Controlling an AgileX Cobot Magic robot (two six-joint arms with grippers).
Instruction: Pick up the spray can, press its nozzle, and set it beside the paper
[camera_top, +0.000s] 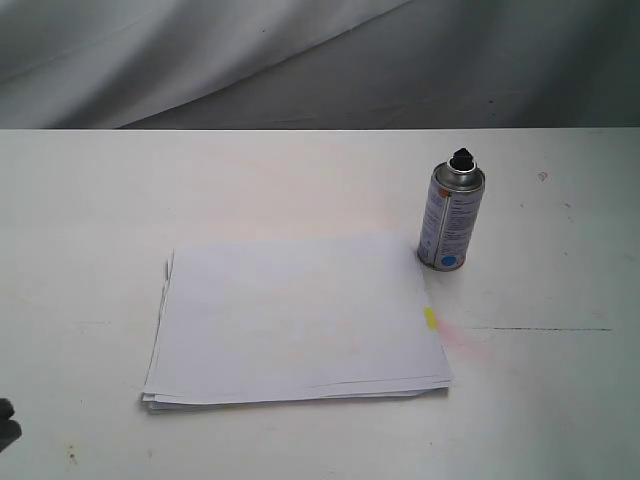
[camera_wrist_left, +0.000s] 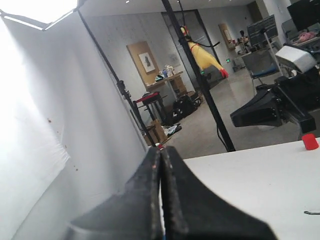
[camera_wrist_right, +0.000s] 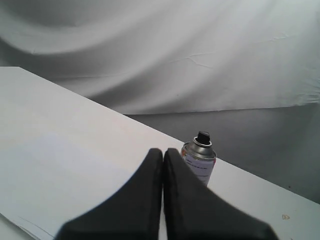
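Left gripper, left wrist view: two black fingers pressed flat against each other, no gap, nothing held. Exterior view, lower left edge of frame: small dark shape, cut off by the frame; cannot tell what it is. Centre-left to centre of frame: thin stack of plain white paper sheets, lying flat on the white table, sheets slightly fanned at the left and near edges. On the stack's right edge, a small yellow tab; just right of it, a faint pink mark. Right of centre, upper half of frame: small silver metal spray can, a cylinder standing upright on the table just beside the paper's far right corner; whether its base touches the sheets cannot be told. The can has a white printed label with small coloured marks too fine to read, a round blue dot near the base, and a silver domed top capped by a tiny black plastic nozzle. Nothing touches the can. Upper band of frame: grey draped cloth backdrop. Right gripper, right wrist view: black fingers closed tight together, holding nothing; the can stands just beyond the fingertips, apart from them, nozzle clear on top.
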